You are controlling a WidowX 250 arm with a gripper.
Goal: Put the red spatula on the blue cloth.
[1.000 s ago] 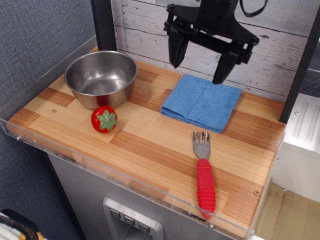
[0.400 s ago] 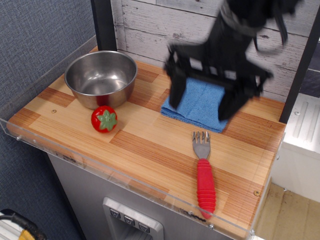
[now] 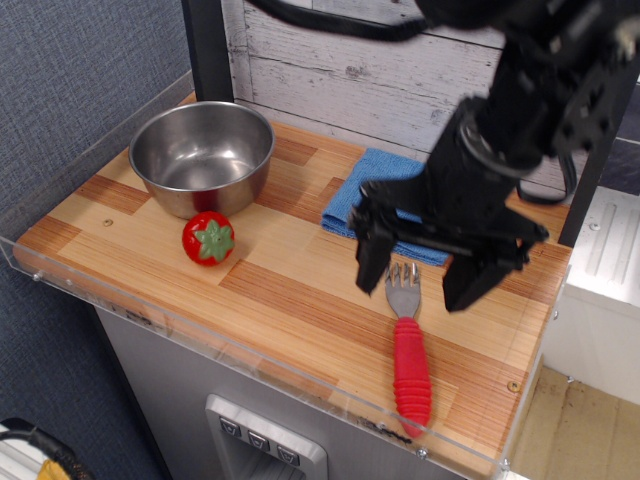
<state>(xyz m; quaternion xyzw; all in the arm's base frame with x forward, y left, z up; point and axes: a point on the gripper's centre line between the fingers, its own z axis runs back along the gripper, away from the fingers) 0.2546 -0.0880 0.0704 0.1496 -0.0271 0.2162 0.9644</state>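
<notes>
Hovering over red spatula (image 3: pixel 409 342) in sole view: gripper (image 3: pixel 419 275) spread wide, empty, straddling grey tines. Spatula flat on table (image 3: pixel 300 280), near blue cloth (image 3: pixel 372 195), not touching. Likely light, stiff; ribbed handle probably best grip.

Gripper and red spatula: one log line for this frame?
gripper: open, straddling fork head | red spatula: on table, ungrasped | blue cloth: bare, partly hidden

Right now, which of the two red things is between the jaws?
The red spatula, really a fork with a ribbed handle: its grey tines sit between the open jaws. The red tomato toy sits far left, by the bowl.
</notes>
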